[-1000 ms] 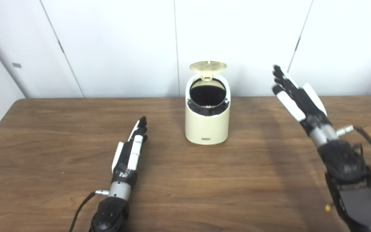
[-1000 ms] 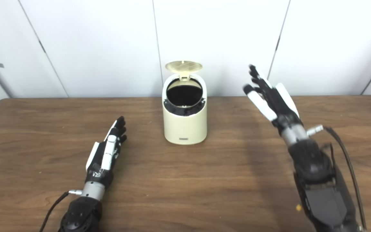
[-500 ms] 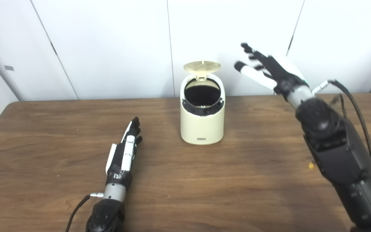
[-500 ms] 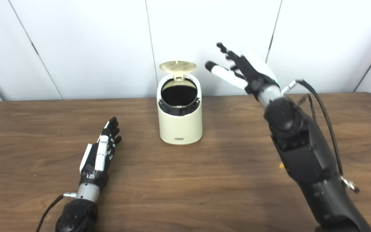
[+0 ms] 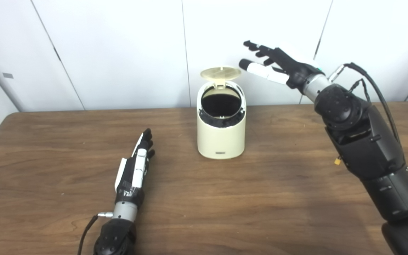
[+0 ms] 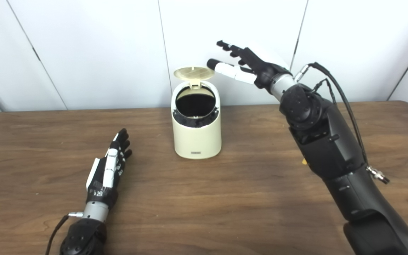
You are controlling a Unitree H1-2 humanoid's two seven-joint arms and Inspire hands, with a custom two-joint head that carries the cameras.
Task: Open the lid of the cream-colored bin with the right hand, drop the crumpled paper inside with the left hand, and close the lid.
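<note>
The bin [image 5: 221, 122] stands mid-tabletop [image 5: 260, 198], its lid [image 5: 220, 73] up. The right robot hand [image 5: 278, 65], fingers spread and empty, hovers beside the lid; it should press down gently from above. The left robot hand [image 5: 135, 170] is held edge-on above the table, empty; no paper shows.

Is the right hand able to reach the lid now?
Probably yes. The right hand is open, raised just right of the upright lid, with only air between them; nothing blocks the way.
</note>
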